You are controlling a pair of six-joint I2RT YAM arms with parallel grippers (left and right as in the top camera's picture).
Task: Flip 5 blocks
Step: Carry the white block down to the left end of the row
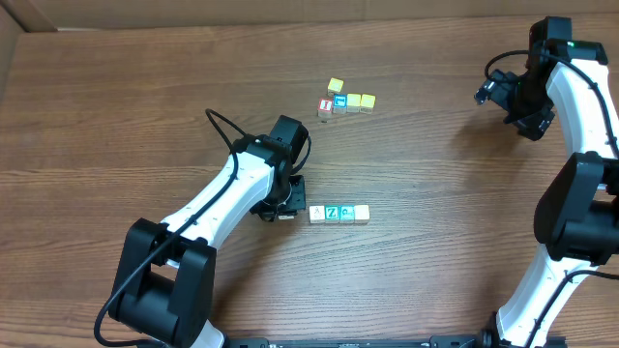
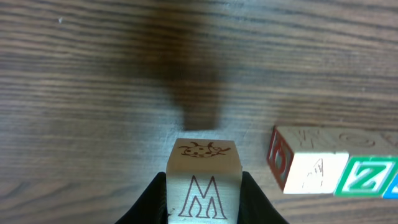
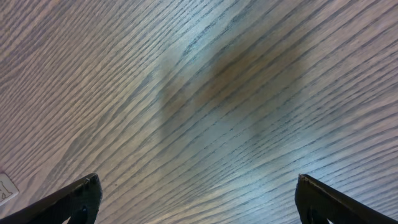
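Five small wooden blocks are the ones that count, and four of them sit edge to edge in a straight row on the table point(image 1: 435, 222). The green block point(image 1: 333, 213), with its bold white Z inside a white border, serves as the landmark. A white block point(image 1: 317, 214) touches it on the side nearer the left gripper point(image 1: 285, 201); the left wrist view shows a faint outline drawing on top of it and a red-printed letter on its side. A teal block point(image 1: 347, 213) touches the Z's other side, and a pale block point(image 1: 361, 213) ends the row. The fifth block point(image 2: 203, 180), bare light wood with square edges, is just beyond the white one, apart from the row. It carries a thin brown M on one face and a small line-drawn cow on the next, and the left gripper's black fingers point(image 2: 152, 200) are clamped on its two sides. The table has a dark, streaky wood-grain surface. A cluster of other cubes point(image 1: 346, 101) lies well beyond the Z. The right gripper point(image 3: 198, 186) is far off to the side, jaws spread wide and holding nothing.
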